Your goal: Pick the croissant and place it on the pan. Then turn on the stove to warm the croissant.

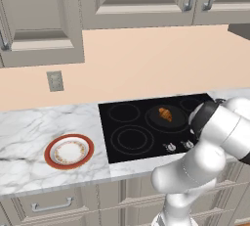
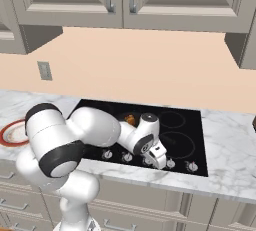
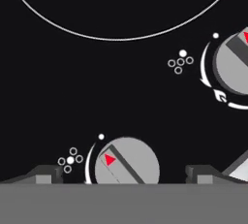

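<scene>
The croissant (image 1: 165, 114) is sitting in the pan (image 1: 178, 121) on the stove (image 1: 122, 137). The claw (image 3: 125, 172), released and spread wide, is hanging over the near row of knobs, straddling one knob (image 3: 127, 161) whose bar is running diagonally between the fingertips (image 3: 44, 174).

White rounded arm (image 2: 95, 127), dark joint bands, white wrist

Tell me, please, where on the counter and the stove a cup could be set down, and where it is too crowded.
Free: the marble counter between the plate and the stove, and the two left burner rings. Also the marble right of the stove. Crowded: the pan holding the croissant, and the knobs at the front edge, where the open fingers hover.
</scene>
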Motion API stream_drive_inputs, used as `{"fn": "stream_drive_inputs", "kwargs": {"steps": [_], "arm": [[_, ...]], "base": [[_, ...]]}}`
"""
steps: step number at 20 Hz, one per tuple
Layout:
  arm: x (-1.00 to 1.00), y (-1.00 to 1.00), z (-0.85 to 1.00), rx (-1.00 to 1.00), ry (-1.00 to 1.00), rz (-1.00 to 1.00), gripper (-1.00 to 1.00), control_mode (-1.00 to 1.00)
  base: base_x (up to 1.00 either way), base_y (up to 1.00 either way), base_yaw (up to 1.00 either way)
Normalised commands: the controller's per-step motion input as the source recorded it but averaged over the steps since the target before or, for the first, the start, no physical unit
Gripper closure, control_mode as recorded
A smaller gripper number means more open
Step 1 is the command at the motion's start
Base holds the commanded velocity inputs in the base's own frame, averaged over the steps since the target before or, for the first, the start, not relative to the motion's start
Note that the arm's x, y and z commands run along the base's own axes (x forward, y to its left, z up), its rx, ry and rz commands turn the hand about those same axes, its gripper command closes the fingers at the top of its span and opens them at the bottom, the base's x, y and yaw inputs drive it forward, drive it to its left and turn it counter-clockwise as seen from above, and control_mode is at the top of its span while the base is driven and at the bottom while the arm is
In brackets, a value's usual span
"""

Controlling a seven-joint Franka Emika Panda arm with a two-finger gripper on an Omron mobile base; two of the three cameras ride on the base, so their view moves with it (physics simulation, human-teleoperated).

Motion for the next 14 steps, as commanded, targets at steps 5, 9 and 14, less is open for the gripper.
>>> {"fn": "stream_drive_inputs", "kwargs": {"steps": [5,9,14], "arm": [[0.07,-0.03,-0.12,0.0,0.02,0.0,-1.0,-1.0],[0.04,-0.01,-0.18,0.0,0.02,0.0,-1.0,-1.0],[0.06,0.0,-0.23,0.0,0.04,0.0,-1.0,-1.0]], "base": [[0.0,0.0,0.0],[0.0,0.0,0.0],[0.0,0.0,0.0]]}}
